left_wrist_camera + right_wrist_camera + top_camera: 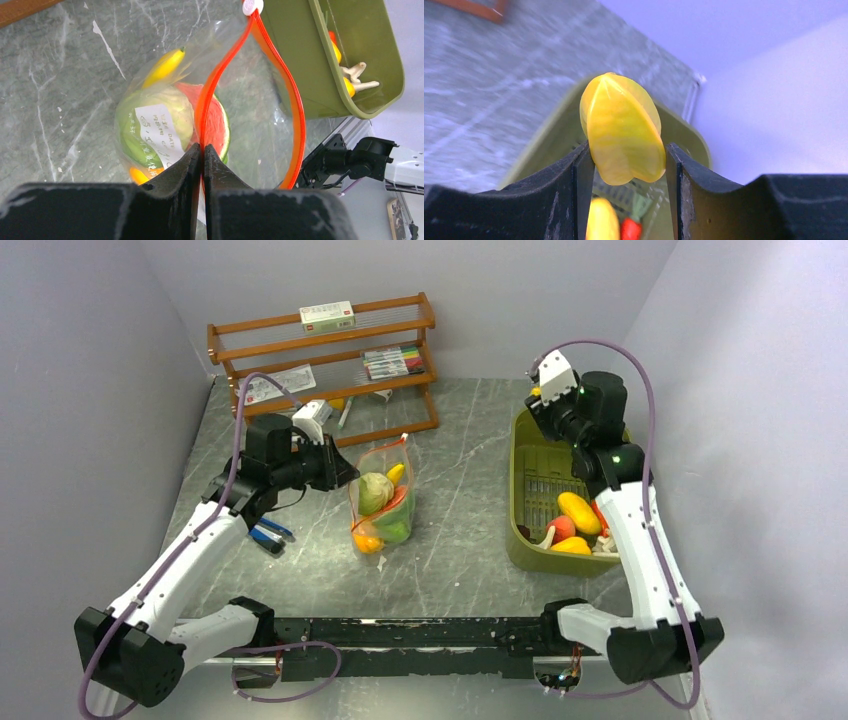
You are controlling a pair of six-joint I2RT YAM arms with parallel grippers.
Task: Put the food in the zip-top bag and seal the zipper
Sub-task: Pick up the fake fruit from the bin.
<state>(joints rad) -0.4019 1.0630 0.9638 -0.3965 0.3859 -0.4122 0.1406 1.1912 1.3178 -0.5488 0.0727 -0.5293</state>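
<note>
The grey marbled worktop [450, 570] is cut off at the near edge by the arms' mounting rail. At the back stands a wooden rack [322, 352] holding a small box and some marker pens [392, 362]; its lower shelf is partly hidden behind the left arm. To the right sits an olive-green bin [522, 540], whose far side the right arm covers; the yellow, orange and pale pieces inside [578, 512] show only in part.

The zip-top bag [378, 462] lies mid-worktop, well apart from the bin, with its mouth toward the rack. The food in it [165, 107] is packed together: a pale green piece wearing a white label with unreadable writing, a yellow banana [165, 65], something red behind the rim, and an orange piece that the fingers mostly hide.

The left hand [202, 150] is closed tight, pinching the zipper [220, 85], whose two red-orange strips bow apart so that the mouth gapes. A white slider [252, 6] sits at the far end, cropped by the frame.

The right hand [628, 150], raised above the bin's far end, grips a yellow ridged fruit [621, 120] between its fingers; the fruit's lower end is hidden. A small blue object [268, 533] by the left arm looks like a pair of pliers.
</note>
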